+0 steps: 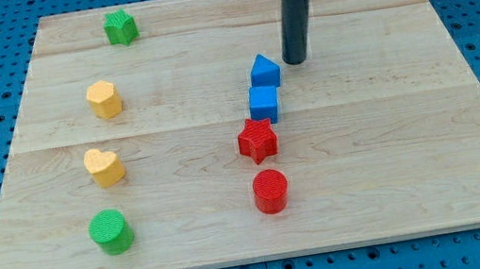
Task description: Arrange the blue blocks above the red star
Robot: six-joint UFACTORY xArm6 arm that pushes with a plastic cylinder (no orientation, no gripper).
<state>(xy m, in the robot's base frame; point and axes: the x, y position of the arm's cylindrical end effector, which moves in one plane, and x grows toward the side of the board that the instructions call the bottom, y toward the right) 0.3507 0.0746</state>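
My tip [295, 60] is moving bare, holding nothing, just right of the upper blue block [264, 71], seemingly apart; the blue cube [263, 104] and red star [258, 140] are lying below-left.

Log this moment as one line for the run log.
my tip: up-right of upper blue block | lower blue block: touching red star | both blues above star

Two blocks lying in line just above the star [258, 140].

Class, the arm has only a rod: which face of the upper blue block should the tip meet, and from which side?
My tip is best placed against the upper blue block on its upper-right face, coming from the view's right, probably nudging it left into line above the blue cube and red star.
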